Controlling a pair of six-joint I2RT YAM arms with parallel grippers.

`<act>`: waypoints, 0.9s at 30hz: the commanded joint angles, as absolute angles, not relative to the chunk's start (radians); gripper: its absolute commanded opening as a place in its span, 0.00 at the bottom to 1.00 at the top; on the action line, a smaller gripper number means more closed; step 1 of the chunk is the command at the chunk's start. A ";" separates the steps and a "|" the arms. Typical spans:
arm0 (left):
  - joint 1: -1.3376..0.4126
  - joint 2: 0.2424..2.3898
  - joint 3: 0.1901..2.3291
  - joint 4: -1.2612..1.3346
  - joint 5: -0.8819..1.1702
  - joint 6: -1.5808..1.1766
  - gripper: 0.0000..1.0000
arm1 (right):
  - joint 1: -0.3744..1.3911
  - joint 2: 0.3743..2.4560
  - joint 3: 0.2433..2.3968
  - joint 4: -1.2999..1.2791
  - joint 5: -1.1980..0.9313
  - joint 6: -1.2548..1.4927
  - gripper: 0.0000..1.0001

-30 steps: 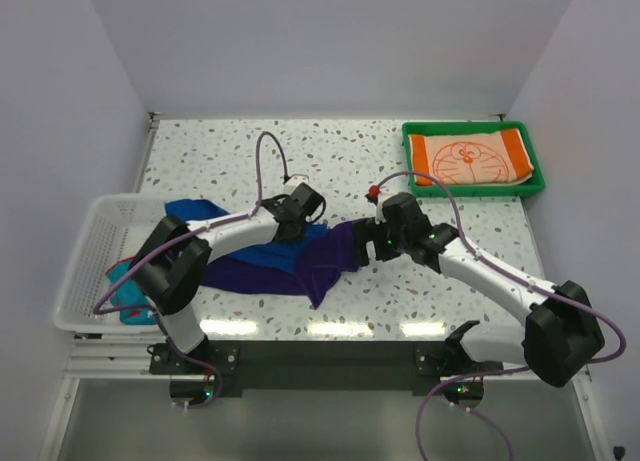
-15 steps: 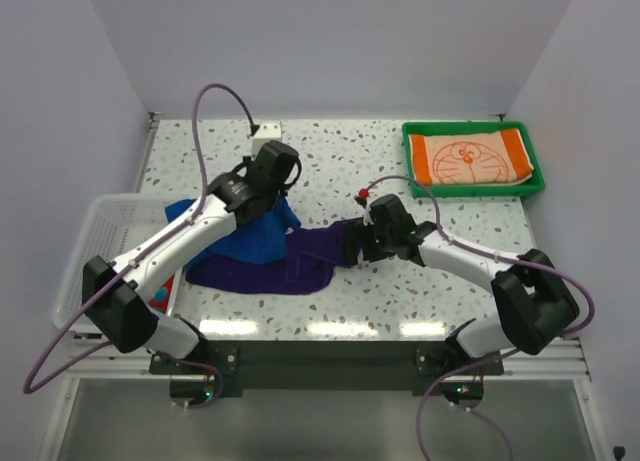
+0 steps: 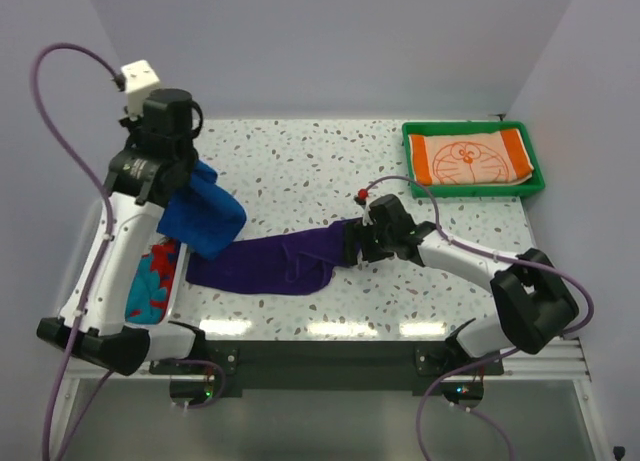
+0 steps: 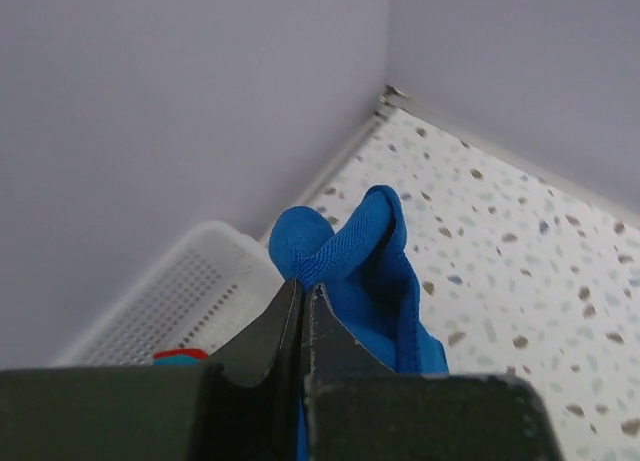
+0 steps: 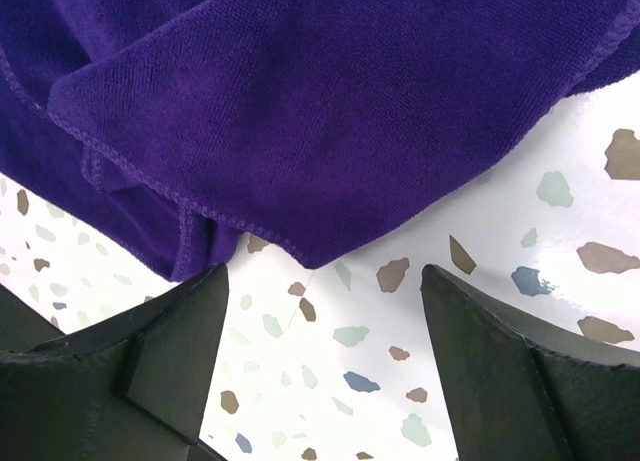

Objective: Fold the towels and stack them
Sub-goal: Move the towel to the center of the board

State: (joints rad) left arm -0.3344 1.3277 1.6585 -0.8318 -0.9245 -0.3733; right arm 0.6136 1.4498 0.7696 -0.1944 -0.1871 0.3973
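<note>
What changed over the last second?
The left gripper, shut on the blue towel, raised it up and far left, off most of the purple towel, which now lies flatter. The right gripper, open, stayed at the purple towel's right end. Orange towel in the green tray: unchanged.

No writing, label, brand or number is legible anywhere.

A spread towel [image 3: 270,266] lies mid-surface [image 3: 300,161], a hanging towel [image 3: 205,213] in the left gripper's [image 4: 302,301] jaws over its left end, a basket [image 4: 170,301] holding a bunched towel [image 3: 152,286] at the left edge, and a tray [image 3: 470,128] holding a folded towel [image 3: 470,161] at the far right.
</note>
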 commanded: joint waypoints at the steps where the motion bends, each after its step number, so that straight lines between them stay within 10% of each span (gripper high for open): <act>1: -0.240 1.233 1.738 -0.824 -1.098 -0.262 0.00 | 0.617 1.408 0.802 -0.227 -0.199 0.371 0.81; 13: -0.003 1.111 1.574 -0.415 -1.307 0.204 0.00 | 0.617 1.396 0.828 -0.256 -0.198 0.359 0.81; 19: 0.000 1.132 1.417 -0.615 -1.217 -0.069 0.00 | 0.617 1.401 0.825 -0.247 -0.207 0.360 0.81; 27: 0.000 1.223 1.210 -0.732 -0.873 -0.333 0.68 | 0.624 1.394 0.870 -0.297 -0.199 0.308 0.81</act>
State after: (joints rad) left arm -0.0067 1.2114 1.2106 -0.6773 -1.0294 -0.1963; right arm 0.6155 1.4254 0.8047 -0.2760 -0.1864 0.3508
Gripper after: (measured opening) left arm 0.611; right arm 0.811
